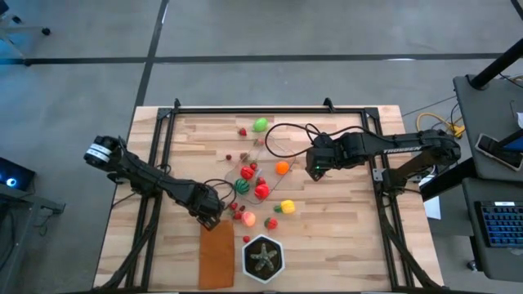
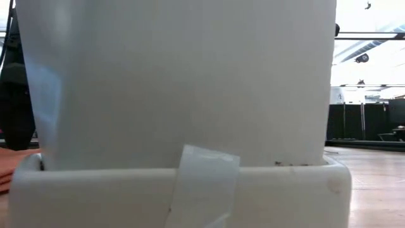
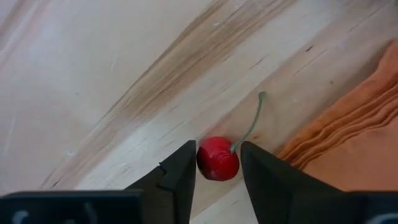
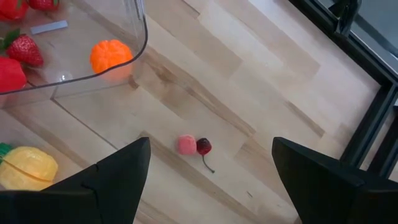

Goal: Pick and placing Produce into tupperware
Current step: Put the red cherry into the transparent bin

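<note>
My left gripper point(image 1: 210, 214) points down at the wooden table beside the flat orange-brown rectangle point(image 1: 216, 253), with a small red cherry point(image 3: 217, 163) between its fingers. Other produce lies scattered mid-table: a green piece point(image 1: 260, 124), a yellow one point(image 1: 287, 207) and a striped dark green one point(image 1: 243, 185). The clear tupperware point(image 4: 140, 50) holds an orange point(image 4: 111, 56) and strawberries point(image 4: 25, 50). My right gripper point(image 4: 208, 180) hangs open above the table beside the tupperware, over a pink piece point(image 4: 186, 144) and a dark cherry point(image 4: 203, 147). My left gripper pinches the red cherry's round body point(image 3: 204, 167) between its two fingers, one on each side. The fingers come from above, pointing down. The cherry sits at table level, and its thin green stem point(image 3: 252, 121) sticks out free toward the orange-brown rectangle.
A green star-shaped plant in a hexagonal pot point(image 1: 263, 257) stands at the near edge, right of the orange-brown rectangle. A white object point(image 2: 183, 95) fills the low view and hides the table. A black frame point(image 1: 270, 109) runs around the table's edges.
</note>
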